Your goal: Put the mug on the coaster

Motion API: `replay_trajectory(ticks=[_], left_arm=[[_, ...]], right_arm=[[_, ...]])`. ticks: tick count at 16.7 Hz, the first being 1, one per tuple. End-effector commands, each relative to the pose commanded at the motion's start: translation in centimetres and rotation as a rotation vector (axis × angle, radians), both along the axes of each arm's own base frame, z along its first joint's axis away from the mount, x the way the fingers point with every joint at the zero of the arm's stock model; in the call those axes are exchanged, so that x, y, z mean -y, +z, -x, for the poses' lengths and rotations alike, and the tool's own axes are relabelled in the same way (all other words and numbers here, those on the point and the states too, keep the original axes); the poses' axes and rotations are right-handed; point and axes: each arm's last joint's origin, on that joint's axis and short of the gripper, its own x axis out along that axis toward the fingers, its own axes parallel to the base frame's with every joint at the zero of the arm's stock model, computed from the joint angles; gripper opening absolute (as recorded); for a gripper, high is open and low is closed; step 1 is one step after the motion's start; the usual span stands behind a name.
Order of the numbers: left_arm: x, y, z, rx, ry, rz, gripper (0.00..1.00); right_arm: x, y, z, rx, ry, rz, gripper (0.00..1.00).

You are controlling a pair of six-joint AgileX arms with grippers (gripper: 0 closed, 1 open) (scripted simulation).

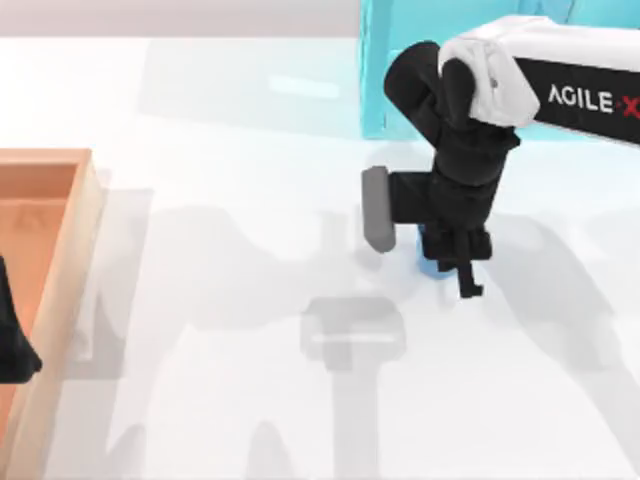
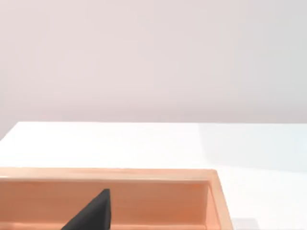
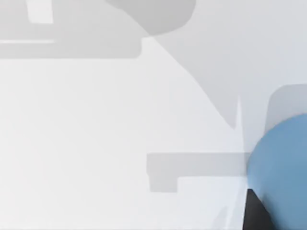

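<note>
— Where is the right gripper (image 1: 462, 268)?
— Over the right half of the white table (image 1: 250, 400), pointing down, in front of the turquoise cabinet (image 1: 385, 70) that stands at the far edge. The white-and-black AgileX arm reaches in from the right edge.

— And the mug (image 1: 432, 264)?
— Right at that gripper. From above, only a sliver of blue shows beneath the black wrist. In the right wrist view the mug (image 3: 280, 172) appears as a rounded blue body close against the camera, with a dark finger (image 3: 256, 211) just beside it.

— Is it gripping the mug?
— I cannot tell. The fingers' spacing is hidden by the wrist from above, and the wrist view shows no more than one dark edge touching or nearly touching the blue.

— The left arm?
— Its gripper (image 1: 12, 345) hangs at the left edge of the table, over a wooden tray (image 1: 75, 250) with raised walls. The left wrist view shows the tray's far wall (image 2: 144, 175) and one dark fingertip (image 2: 93, 213); whether those fingers are parted cannot be told either.

— Anything else?
— A grey slab (image 1: 377, 208) is part of the right arm's wrist.
</note>
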Motion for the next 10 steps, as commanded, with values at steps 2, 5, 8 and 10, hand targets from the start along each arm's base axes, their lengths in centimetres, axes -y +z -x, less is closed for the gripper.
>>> replay_trajectory(ticks=[2,5,8,10], left_arm=[[0.0,0.0,0.0,0.000,0.000,0.000,1.00],[0.0,0.0,0.0,0.000,0.000,0.000,1.00],[0.0,0.0,0.0,0.000,0.000,0.000,1.00],[0.0,0.0,0.0,0.000,0.000,0.000,1.00]], right_arm=[[0.0,0.1,0.0,0.002,0.000,-0.001,0.00],[1.5,0.7,0.0,0.001,-0.068,0.001,0.00],[6.3,2.5,0.5,0.000,-0.291,0.003,0.00],[10.5,3.9,1.7,-0.003,-0.509,0.007,0.00]])
